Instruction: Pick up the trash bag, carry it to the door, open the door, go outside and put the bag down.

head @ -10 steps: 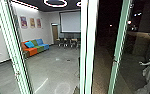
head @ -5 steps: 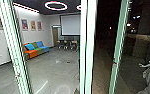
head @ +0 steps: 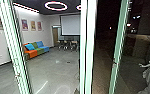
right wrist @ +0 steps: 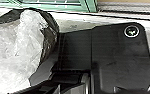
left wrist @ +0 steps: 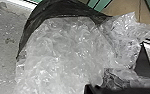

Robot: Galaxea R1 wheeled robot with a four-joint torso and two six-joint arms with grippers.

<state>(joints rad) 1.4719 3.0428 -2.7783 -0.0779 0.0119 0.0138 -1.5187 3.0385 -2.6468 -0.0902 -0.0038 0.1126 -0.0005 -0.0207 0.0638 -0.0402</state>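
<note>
I cannot tell whether the left gripper is spread, pressed together or pinching the bag, and the same goes for the right gripper. Close in front of the left hand is the trash bag (left wrist: 58,10), black plastic around bunched, crinkled clear film (left wrist: 66,50); beside the right hand it lies next to the robot's wide dark plate (right wrist: 116,47). If the hold is on the film alone, it could tear or slide free and drop the load. The bulging bag might also rub on the plate, or snag on the green framing (right wrist: 89,6) just beyond the right hand, should the robot turn in tight quarters. Farther out, framing rises ahead: a left upright (head: 16,50), a central upright (head: 87,50) and a right upright (head: 118,42); a base swung too wide could clip one. Counting: one bag, three main uprights; past the hands toward the robot's left, one sofa (head: 36,50) in orange, green and blue, one blue cushion (head: 29,46), three clear wall posters (head: 33,25) plus what seems a fourth, one projector screen (head: 70,25), one whole ring light (head: 56,5) and part of another. The chairs (head: 67,44) run together too much to count.
</note>
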